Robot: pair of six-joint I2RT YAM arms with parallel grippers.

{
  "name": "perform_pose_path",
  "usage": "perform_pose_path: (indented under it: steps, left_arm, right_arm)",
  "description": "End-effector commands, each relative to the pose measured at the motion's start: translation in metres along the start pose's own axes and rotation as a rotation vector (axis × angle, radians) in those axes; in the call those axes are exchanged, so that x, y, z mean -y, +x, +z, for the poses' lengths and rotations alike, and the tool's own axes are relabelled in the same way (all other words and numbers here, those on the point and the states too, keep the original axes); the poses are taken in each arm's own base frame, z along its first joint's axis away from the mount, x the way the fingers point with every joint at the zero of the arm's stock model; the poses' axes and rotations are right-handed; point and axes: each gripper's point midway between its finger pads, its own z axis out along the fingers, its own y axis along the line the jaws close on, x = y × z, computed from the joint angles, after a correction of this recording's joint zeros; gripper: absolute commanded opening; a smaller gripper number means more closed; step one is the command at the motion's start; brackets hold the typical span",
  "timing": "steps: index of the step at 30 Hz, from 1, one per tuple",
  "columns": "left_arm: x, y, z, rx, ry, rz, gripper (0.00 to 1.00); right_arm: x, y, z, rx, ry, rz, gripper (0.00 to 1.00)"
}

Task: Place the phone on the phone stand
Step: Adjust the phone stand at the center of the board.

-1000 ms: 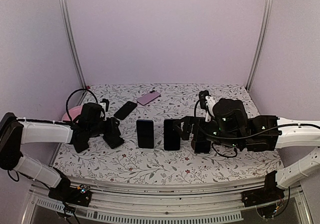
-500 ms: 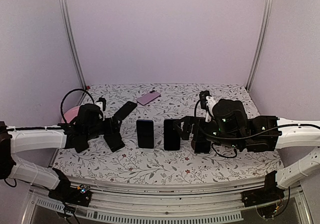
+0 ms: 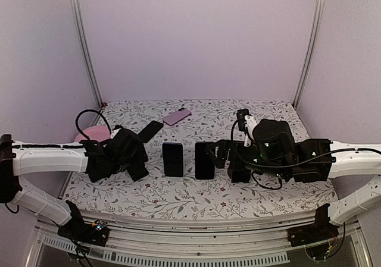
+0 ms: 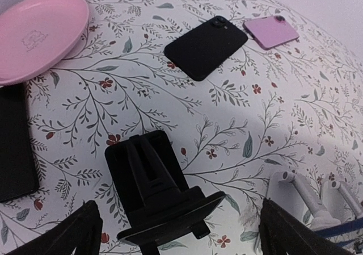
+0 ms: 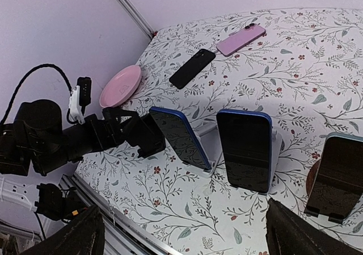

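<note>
Left gripper (image 4: 180,235) gaped wide by the black stand (image 4: 150,181), black phone (image 4: 205,46) lying flat beyond it; right gripper (image 5: 184,235) gaped wide, holding nothing.

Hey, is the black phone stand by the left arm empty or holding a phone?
Empty: the black stand shows a bare ribbed cradle, nothing resting on it.

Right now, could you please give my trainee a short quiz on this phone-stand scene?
1. True or false: the black plastic phone stand before the left end effector is empty.
2. How many phones are propped up on stands? A) one B) three C) five
3. Fill in: the pink slab phone and the black slab phone both lie ____ on the floral tablecloth.
Key: 1 true; 2 B; 3 flat.
</note>
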Motion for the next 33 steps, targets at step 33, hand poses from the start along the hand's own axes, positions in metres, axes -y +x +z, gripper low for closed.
perform_pose_path:
  steps: [33]
  left_arm:
    - [-0.006, 0.009, 0.043, -0.016, -0.235, 0.110, 0.69]
  right_arm:
    - [-0.002, -0.010, -0.014, 0.041, -0.006, 0.010, 0.99]
